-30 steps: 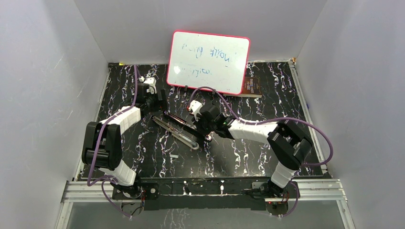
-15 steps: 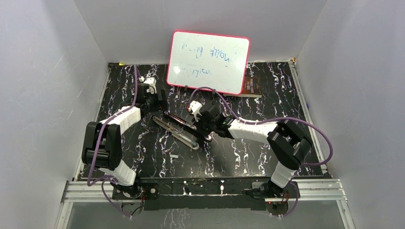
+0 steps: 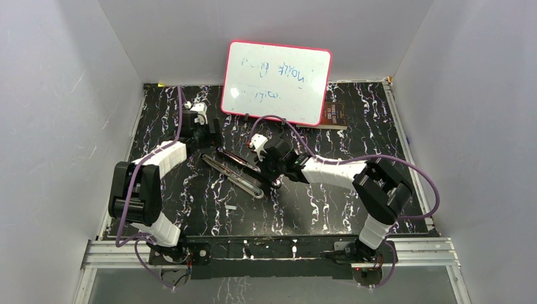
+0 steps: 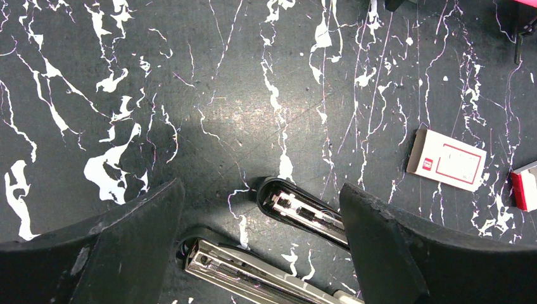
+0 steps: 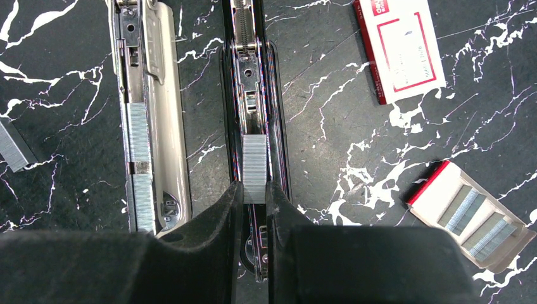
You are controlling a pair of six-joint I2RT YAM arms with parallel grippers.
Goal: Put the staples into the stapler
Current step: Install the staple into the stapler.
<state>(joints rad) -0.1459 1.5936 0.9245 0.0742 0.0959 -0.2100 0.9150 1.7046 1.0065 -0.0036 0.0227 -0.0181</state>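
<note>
From the top external view, two staplers are lying splayed open near the middle of the worktop (image 3: pixel 354 215), a little toward the left edge. The left gripper (image 3: pixel 209 140) is hovering at their far-left ends and the right gripper (image 3: pixel 273 172) is pressing in at their near-right ends. Over the last second the right forearm has been creeping slightly toward the left edge, while the staplers and the left arm have stayed put. I read that as fine alignment rather than a fresh reach. The whiteboard (image 3: pixel 277 82) is leaning at the far edge.

From the left wrist, the left gripper (image 4: pixel 261 190) is standing wide apart and gripping nothing. The ends of both staplers are lying between its fingers (image 4: pixel 120 247), clear of them.

From the right wrist, the right gripper (image 5: pixel 254 197) is pinching a short strip of staples (image 5: pixel 254 166). It is holding the strip lengthwise over the channel of the black stapler (image 5: pixel 248 76). Whether the strip is already seated I cannot tell. Ridged grey sections are sitting in the silver stapler beside it, and a loose strip (image 5: pixel 12 149) is lying toward the left. A white box (image 5: pixel 405 44) and an open tray (image 5: pixel 478 218) of spare strips are lying to the right. Loading looks under way but not finished; the strip likely needs lowering squarely before release.
</note>
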